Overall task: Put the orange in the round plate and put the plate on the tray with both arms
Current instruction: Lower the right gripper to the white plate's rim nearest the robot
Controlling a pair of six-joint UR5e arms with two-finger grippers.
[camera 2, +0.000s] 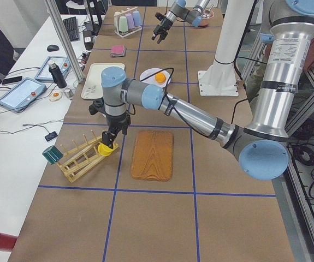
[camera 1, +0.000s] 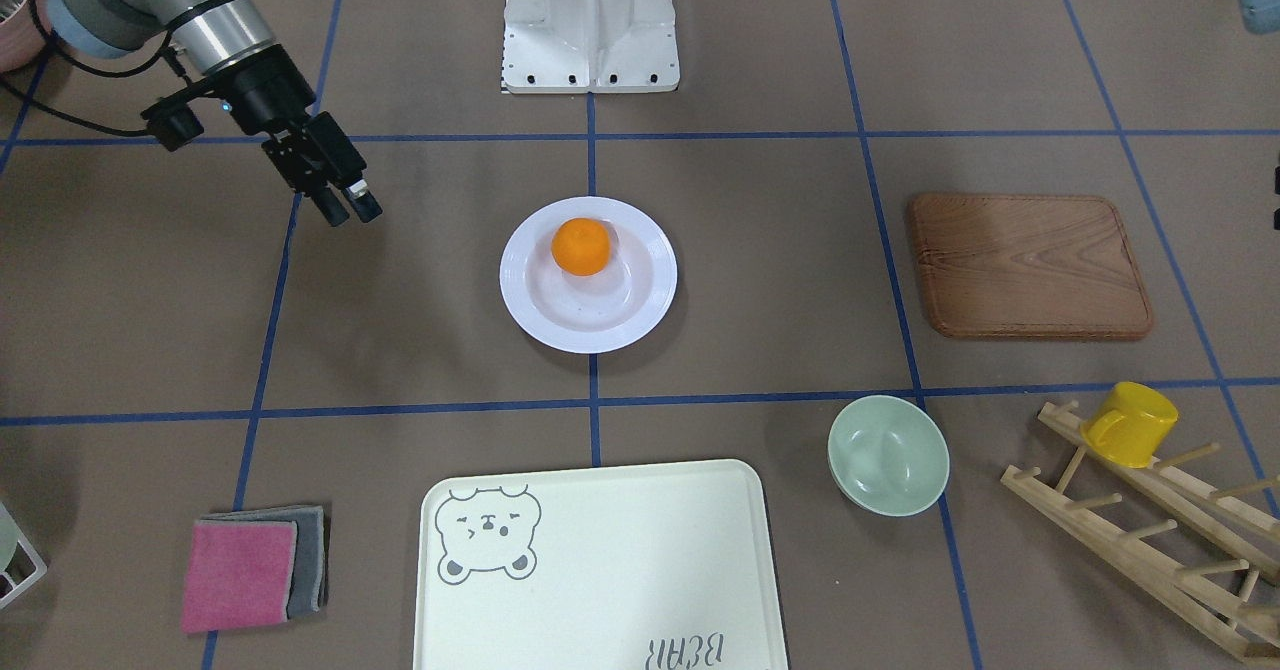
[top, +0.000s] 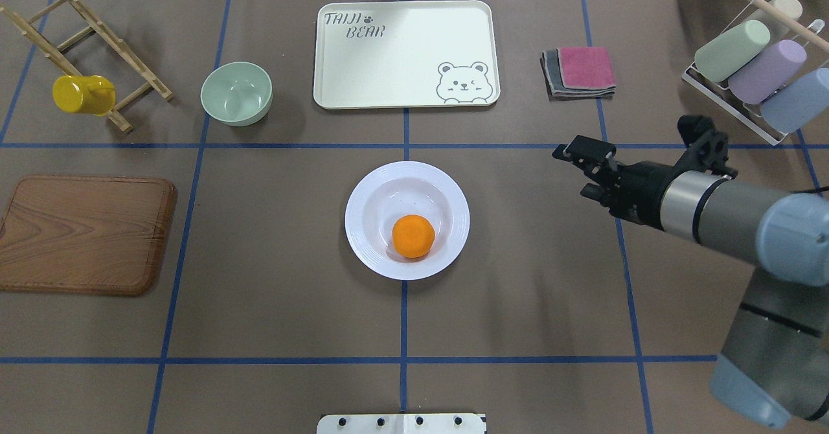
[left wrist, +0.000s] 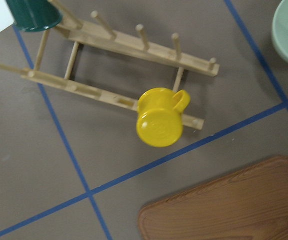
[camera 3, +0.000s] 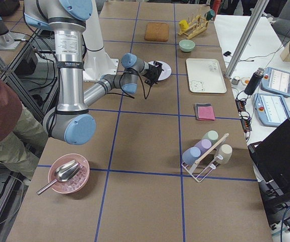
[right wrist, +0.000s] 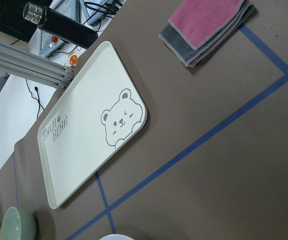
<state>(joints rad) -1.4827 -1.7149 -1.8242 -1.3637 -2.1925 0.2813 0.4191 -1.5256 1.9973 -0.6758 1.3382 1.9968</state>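
The orange (camera 1: 581, 246) (top: 413, 236) lies inside the white round plate (camera 1: 530, 310) (top: 363, 246) at the middle of the table. The cream bear tray (camera 1: 620, 550) (top: 388, 65) (right wrist: 83, 150) lies bare at the far edge, apart from the plate. My right gripper (camera 1: 350, 212) (top: 571, 172) hovers open to the plate's right in the overhead view, a good gap away, holding nothing. My left gripper (camera 2: 108, 143) shows only in the exterior left view, hanging over the yellow mug (left wrist: 159, 120) on the wooden rack; it is open.
A pale green bowl (top: 236, 92) sits left of the tray, a wooden board (top: 84, 233) at the left, and folded pink and grey cloths (top: 579, 70) right of the tray. A rack of pastel cups (top: 751, 78) stands far right. The white base (camera 1: 590, 25) is in front of the plate.
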